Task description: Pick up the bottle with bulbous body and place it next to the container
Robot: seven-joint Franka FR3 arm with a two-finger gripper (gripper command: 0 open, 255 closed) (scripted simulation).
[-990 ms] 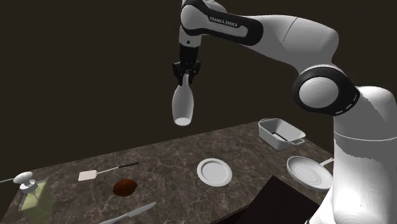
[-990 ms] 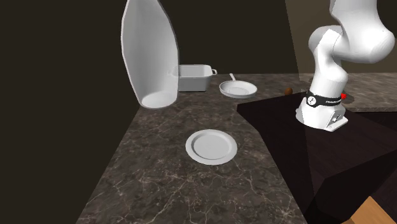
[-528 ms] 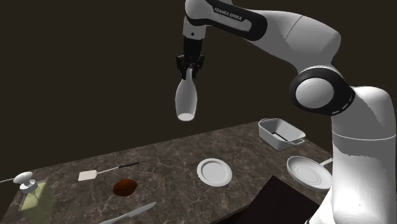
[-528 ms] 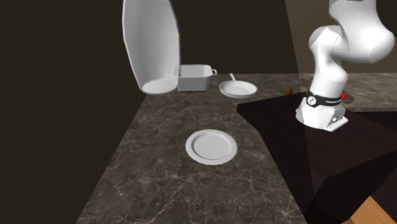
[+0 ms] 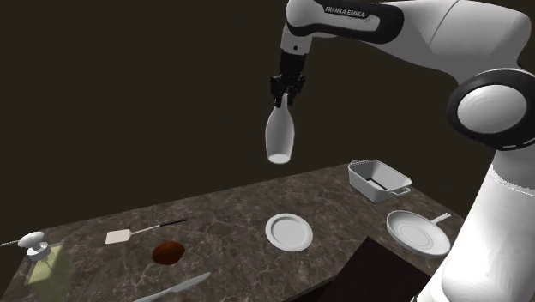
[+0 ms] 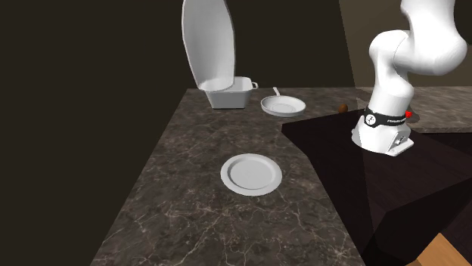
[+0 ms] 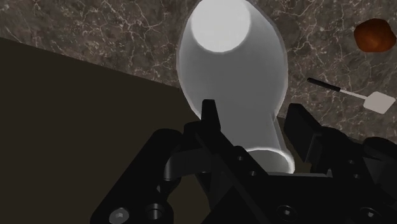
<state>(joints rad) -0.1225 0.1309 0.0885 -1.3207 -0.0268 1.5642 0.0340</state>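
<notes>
On my feed the plain white bottle with a bulbous body (image 5: 280, 137) shades to a soft grey along its flank, and the all-black two-finger gripper (image 5: 287, 94) is a flat black. The stone countertop (image 5: 223, 214) is dark brown-grey, marbled all over with thin pale veins. I see the round plate (image 5: 289, 232), the rectangular container with handles (image 5: 378, 178) and the frying pan (image 5: 417, 232) in the same unpatterned white. The rounded lump (image 5: 168, 251) is reddish brown. The flat spatula (image 5: 129, 233) has a white blade and a black handle. The squat square bottle (image 5: 51, 270) is pale translucent green with a white cap. The robot arm (image 5: 429, 39) is white with dark grey joints and white lettering on a black band.
</notes>
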